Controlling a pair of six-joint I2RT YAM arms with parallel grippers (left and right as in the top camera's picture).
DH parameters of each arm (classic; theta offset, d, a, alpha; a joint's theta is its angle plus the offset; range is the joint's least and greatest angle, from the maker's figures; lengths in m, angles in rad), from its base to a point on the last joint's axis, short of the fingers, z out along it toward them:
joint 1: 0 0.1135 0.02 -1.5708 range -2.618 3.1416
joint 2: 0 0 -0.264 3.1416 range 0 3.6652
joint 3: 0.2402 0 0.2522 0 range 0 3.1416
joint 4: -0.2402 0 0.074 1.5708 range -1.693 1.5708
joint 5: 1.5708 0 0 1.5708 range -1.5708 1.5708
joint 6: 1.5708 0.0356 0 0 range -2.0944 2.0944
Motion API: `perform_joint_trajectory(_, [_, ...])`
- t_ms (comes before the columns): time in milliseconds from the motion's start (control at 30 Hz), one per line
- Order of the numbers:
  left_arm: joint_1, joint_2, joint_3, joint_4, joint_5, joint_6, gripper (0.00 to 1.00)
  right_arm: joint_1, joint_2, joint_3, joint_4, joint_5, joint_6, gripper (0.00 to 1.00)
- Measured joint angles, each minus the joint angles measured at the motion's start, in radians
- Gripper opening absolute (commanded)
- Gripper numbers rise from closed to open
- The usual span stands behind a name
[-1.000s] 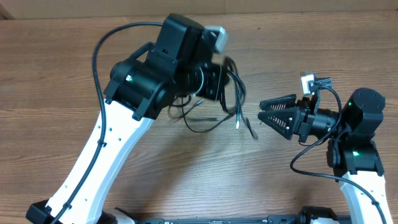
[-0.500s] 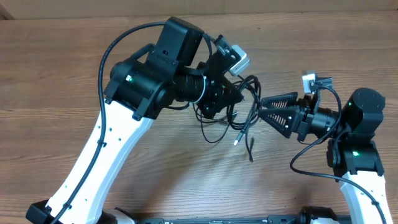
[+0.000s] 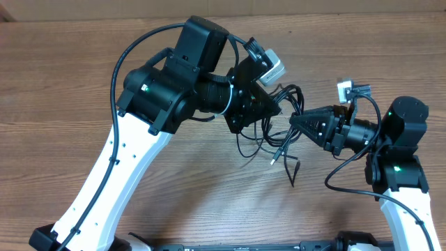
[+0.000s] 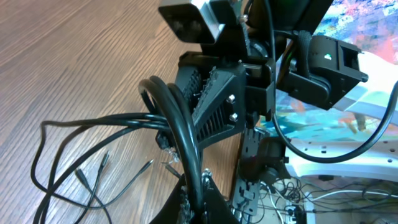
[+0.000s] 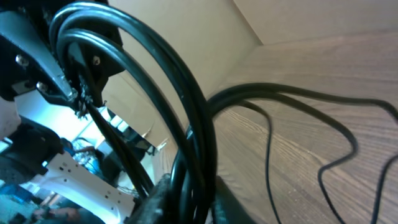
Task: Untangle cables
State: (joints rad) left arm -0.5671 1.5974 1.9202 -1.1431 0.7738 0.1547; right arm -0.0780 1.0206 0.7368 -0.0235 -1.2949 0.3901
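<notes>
The thin black cables (image 3: 284, 148) hang in a tangled bundle between my two grippers over the wooden table, with loose loops and small plug ends trailing down toward the front. My left gripper (image 3: 273, 110) is shut on the bundle from the left. My right gripper (image 3: 295, 123) is closing on the same bundle from the right, very close to the left one. In the left wrist view the cables (image 4: 93, 121) run through my left jaws (image 4: 194, 199), with the right gripper (image 4: 214, 106) just beyond. In the right wrist view the cables (image 5: 186, 106) pass through my right jaws (image 5: 193, 193).
The wooden table (image 3: 70, 84) spreads to the left and front. The left arm's thick black wire (image 3: 115, 59) arcs over its body. The right arm's own wire (image 3: 341, 178) loops below its wrist. The table's far edge runs along the top.
My left gripper has carried the cable bundle to the right, up to the right gripper. The right gripper, open before, is closing on the bundle. Loose ends have swung right.
</notes>
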Motion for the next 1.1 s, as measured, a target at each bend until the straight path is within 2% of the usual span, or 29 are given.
perform_joint_trajectory(200, [0.0,0.0,0.0,0.018,-0.099,-0.094,0.04,0.0,0.002,0.0,-0.008,0.002,-0.002,0.1])
perform_joint_trajectory(800, [0.0,0.0,0.0,0.033,-0.595,-0.653,0.04,0.0,0.002,0.0,-0.04,0.001,-0.002,0.09])
perform_joint_trajectory(867, [0.0,0.0,0.0,0.033,-0.62,-0.683,0.04,0.0,0.002,0.0,-0.04,0.001,-0.002,0.14])
perform_joint_trajectory(933, [0.0,0.0,0.0,0.034,-0.629,-0.698,0.04,0.0,0.002,0.0,-0.042,0.002,0.005,0.35])
perform_joint_trajectory(967, [0.0,0.0,0.0,0.034,-0.628,-0.696,0.04,0.0,0.002,0.0,-0.045,0.003,0.005,0.4])
perform_joint_trajectory(1100, [0.0,0.0,0.0,0.037,-0.561,-0.645,0.04,0.0,0.002,0.0,-0.042,0.003,-0.002,0.52])
